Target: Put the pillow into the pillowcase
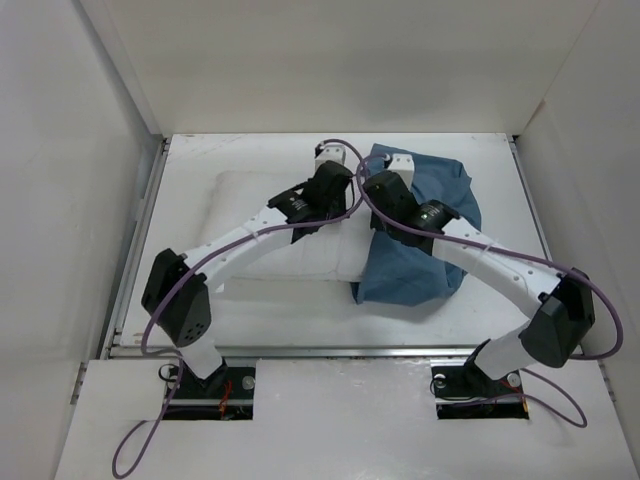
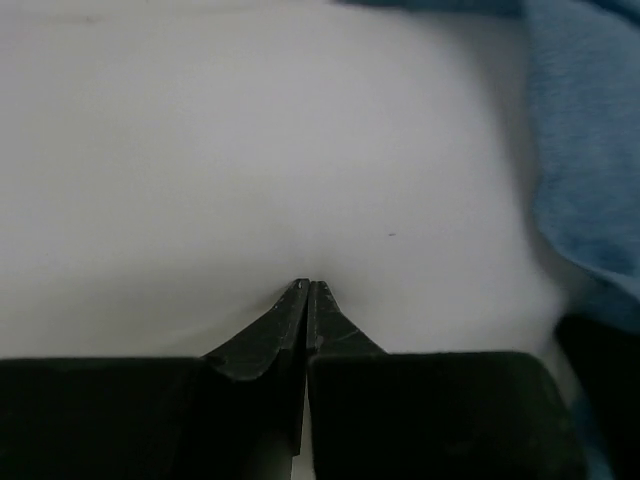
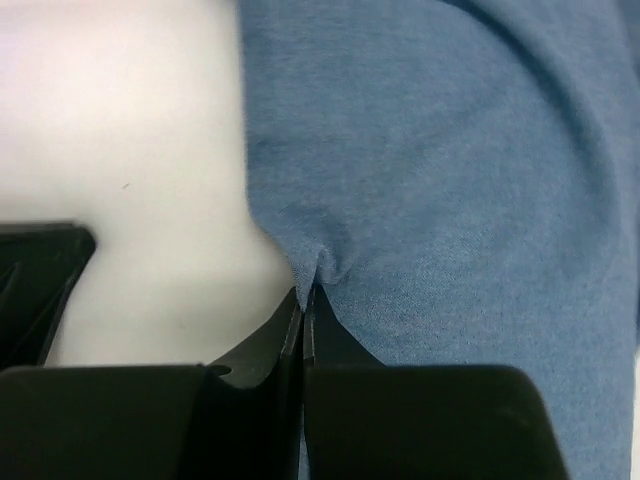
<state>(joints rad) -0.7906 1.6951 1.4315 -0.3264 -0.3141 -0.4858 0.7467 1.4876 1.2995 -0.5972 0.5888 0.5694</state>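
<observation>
Near edge: the table shows as a bare white strip in front of both cloth items.

Mid table: the pillow lies flat, left of centre. I judge it light, bulky and squashy. It will likely sag if lifted by one point, so a corner or seam is the best hold.

The pillowcase lies rumpled just to its right, with its left margin touching the pillow's right end. I judge it thin and limp. It wants a hold on one layer at the open hem. Which edge is the mouth I cannot tell.

Far side: the left gripper has its jaws fully together and its tips sunk in the pillow's white cover. The cover dimples round them, so it probably holds a small nip of fabric.

The right gripper has its jaws together on the pillowcase's left edge. The blue cloth puckers at the tips, so a thin pinch is held.
</observation>
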